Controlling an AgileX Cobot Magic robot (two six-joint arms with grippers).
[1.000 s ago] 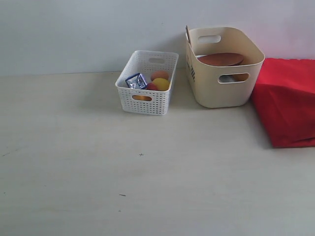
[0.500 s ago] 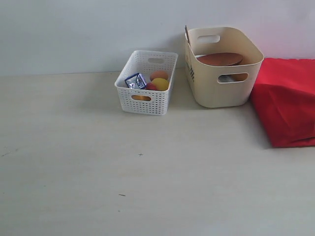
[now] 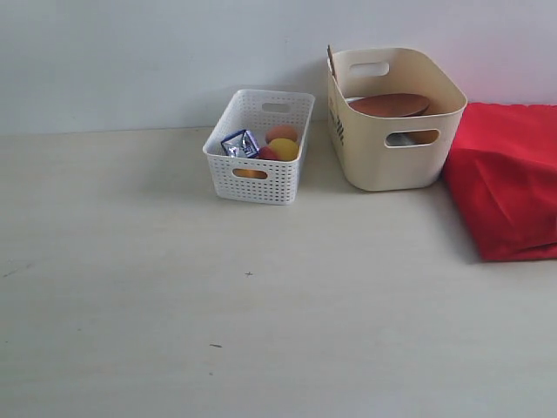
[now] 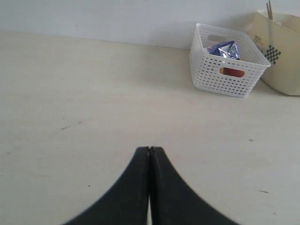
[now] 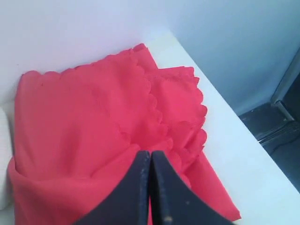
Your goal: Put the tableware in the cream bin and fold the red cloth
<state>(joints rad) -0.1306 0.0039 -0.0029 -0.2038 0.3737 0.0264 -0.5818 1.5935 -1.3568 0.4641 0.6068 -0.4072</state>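
Both claws were pressed together, tbh. Left claw [image 4: 149, 151] hung well above the bare table [image 3: 261, 305], right claw [image 5: 150, 153] sat high above the red cloth [image 5: 84, 122], which lay in rumpled layers at the table's right end. Further back: white basket [image 3: 261, 178] w/ food + a packet, then the bin [image 3: 383, 170] just beside the cloth, plate [image 3: 389, 104] inside.

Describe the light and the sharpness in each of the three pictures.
Exterior view: soft, even light, only faint shadows by the white basket and the cream bin, red cloth saturated. Left wrist view: table sharp, left gripper a dark shape without detail. Right wrist view: cloth slightly soft, right gripper near and blurred.
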